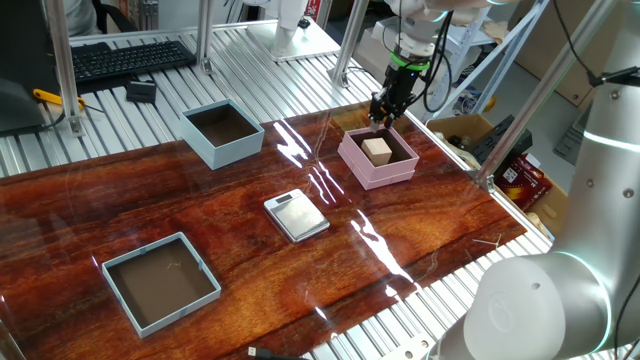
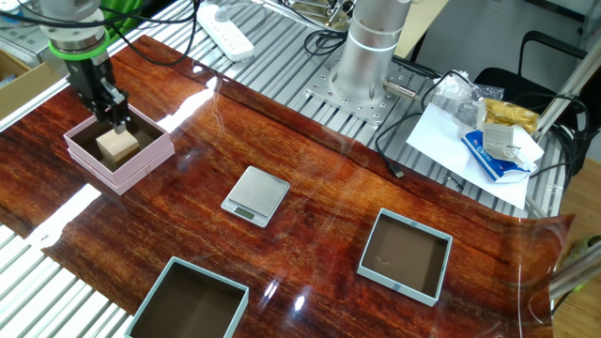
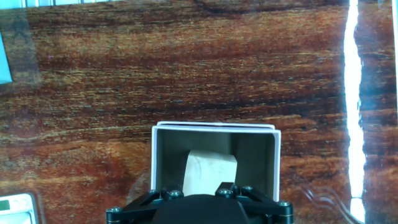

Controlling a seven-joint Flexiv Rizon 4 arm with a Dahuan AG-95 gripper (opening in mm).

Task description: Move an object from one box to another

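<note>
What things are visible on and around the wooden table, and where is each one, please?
small tan wooden cube: one, tan, inside the pink box.
low square pink box: one, pink, far right of the table.
tall light blue box: one, dark brown inside, far side of the table.
shallow grey-blue tray: one, near left corner.
flat silver scale: one, table middle.
black keyboard: one, behind the table.
end effector: one, black, over the pink box.

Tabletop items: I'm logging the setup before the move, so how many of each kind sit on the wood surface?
Pink box: 1
Light blue boxes, tall one and shallower tray: 2
Wooden cube, inside the pink box: 1
Silver scale: 1
Total: 5
</note>
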